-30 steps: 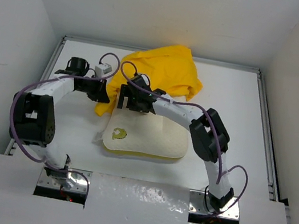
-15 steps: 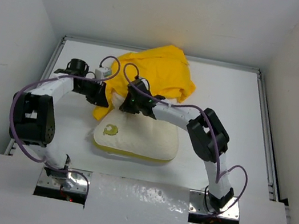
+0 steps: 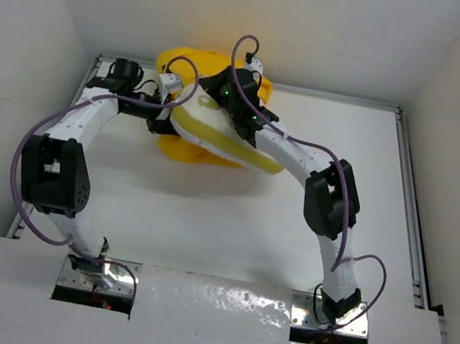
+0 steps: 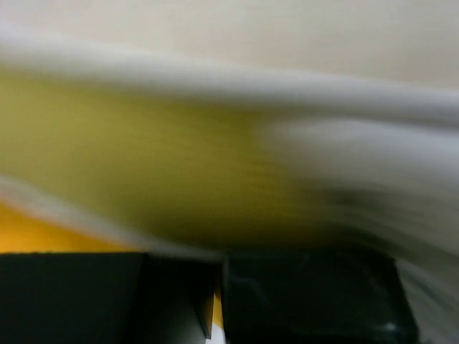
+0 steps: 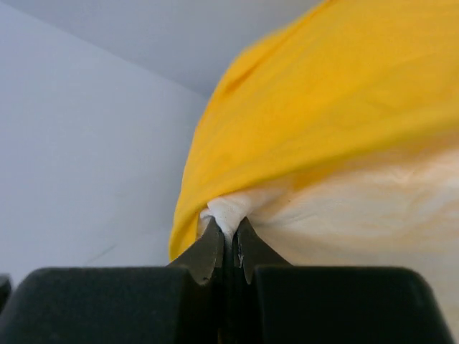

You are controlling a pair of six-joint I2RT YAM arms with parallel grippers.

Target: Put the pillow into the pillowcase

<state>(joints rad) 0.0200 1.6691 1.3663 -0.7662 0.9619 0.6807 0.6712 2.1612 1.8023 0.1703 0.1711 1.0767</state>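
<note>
Top view: the pillow (image 3: pixel 219 134) hangs lifted at twelve o'clock of the surface (image 3: pixel 229 225), partly inside the pillowcase (image 3: pixel 178 63). Left wrist, blurred: left jaws together, with a yellow sliver between them that I take for pillowcase. Right wrist: right jaws clamped on a thin white pinch of pillow. If I tug hard that pinch could slip out — and the pillow drops.

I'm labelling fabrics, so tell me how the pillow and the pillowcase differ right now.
The pillow is cream-white and plump; the pillowcase is bright yellow and thin. The right gripper pinches the pillow's white corner, while the pillowcase drapes over that corner. Both are fabric, bunched together.
</note>
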